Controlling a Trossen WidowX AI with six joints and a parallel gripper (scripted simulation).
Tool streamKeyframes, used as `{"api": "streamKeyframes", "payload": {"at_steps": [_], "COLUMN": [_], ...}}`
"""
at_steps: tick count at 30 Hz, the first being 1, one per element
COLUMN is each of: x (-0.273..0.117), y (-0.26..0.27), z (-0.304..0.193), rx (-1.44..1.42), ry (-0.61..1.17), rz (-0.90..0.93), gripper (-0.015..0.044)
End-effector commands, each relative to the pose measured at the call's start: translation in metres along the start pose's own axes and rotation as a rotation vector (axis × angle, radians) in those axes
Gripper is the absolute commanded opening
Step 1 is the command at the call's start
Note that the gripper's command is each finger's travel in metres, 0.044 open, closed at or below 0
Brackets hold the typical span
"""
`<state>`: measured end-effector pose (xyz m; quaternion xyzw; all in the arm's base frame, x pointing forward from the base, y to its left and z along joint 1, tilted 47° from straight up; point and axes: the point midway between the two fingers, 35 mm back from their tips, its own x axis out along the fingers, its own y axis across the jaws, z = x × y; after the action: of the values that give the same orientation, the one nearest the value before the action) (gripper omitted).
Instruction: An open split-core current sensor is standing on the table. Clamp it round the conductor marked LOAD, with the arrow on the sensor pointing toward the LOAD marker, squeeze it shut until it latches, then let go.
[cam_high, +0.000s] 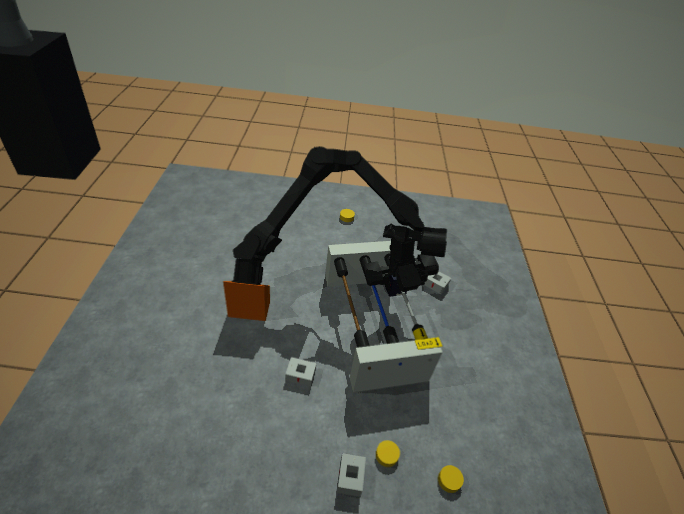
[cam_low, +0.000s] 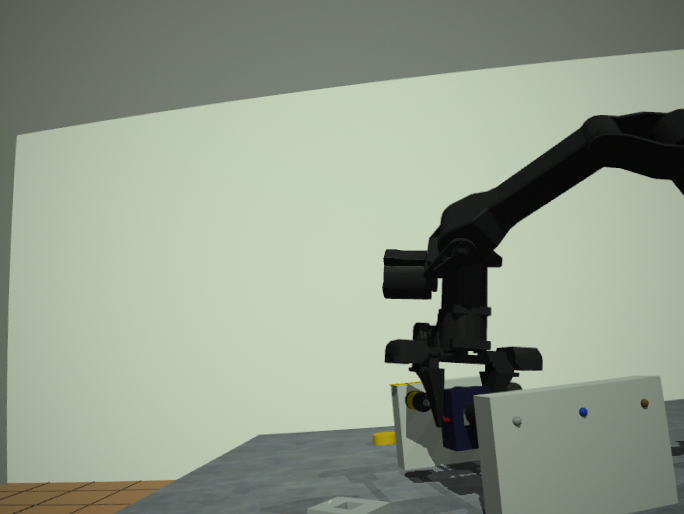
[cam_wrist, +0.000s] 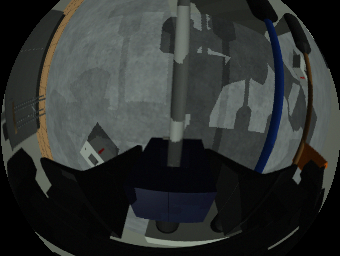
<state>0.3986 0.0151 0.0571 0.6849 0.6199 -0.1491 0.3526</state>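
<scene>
The dark navy, box-shaped split-core current sensor (cam_low: 457, 418) (cam_wrist: 172, 204) is at the pale grey conductor (cam_high: 409, 307) (cam_wrist: 179, 95) that runs to the yellow LOAD marker (cam_high: 427, 343), and the conductor appears to pass into its opening. The black parallel-jaw gripper (cam_low: 461, 406) (cam_wrist: 173, 152) is clamped on the sensor, one finger on each side.

The sensor looks like a small, rigid plastic block, probably light, with smooth faces that could slip or twist if pinched off-centre. Its hinge and latch are likely the delicate parts. The best hold is across the two opposite outer sides, level with the halves that must meet, so that the squeeze closes them squarely rather than rolling the body round the conductor. Whether the latch has caught cannot be told, nor can the arrow's direction be read.

The black six-joint arm (cam_high: 295, 196) (cam_low: 544, 176) rises from its orange base block (cam_high: 246, 301), arches over the white end panels (cam_high: 395, 367) (cam_low: 577, 447) and bends down at the wrist. In the exterior view the gripper points almost straight down, its fingers reaching between the panels, at the pale grey conductor.
</scene>
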Motion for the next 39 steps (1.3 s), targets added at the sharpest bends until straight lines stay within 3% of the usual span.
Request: {"api": "streamKeyframes", "payload": {"at_steps": [1,6,16,39], "x": [0.0001,0.0048,0.0005,0.0005], "y": [0.0009,0.0001,0.0009,0.0009], "z": [0.0009,0.0007,0.0008,0.0008], "rx": [-0.007,-0.005,-0.004,-0.004], "ry": [-0.005,-0.003,-0.002,-0.002], "rz": [-0.006,-0.004,0.001,0.001], "gripper": [0.0000,0.0000,0.0263,0.0263]}}
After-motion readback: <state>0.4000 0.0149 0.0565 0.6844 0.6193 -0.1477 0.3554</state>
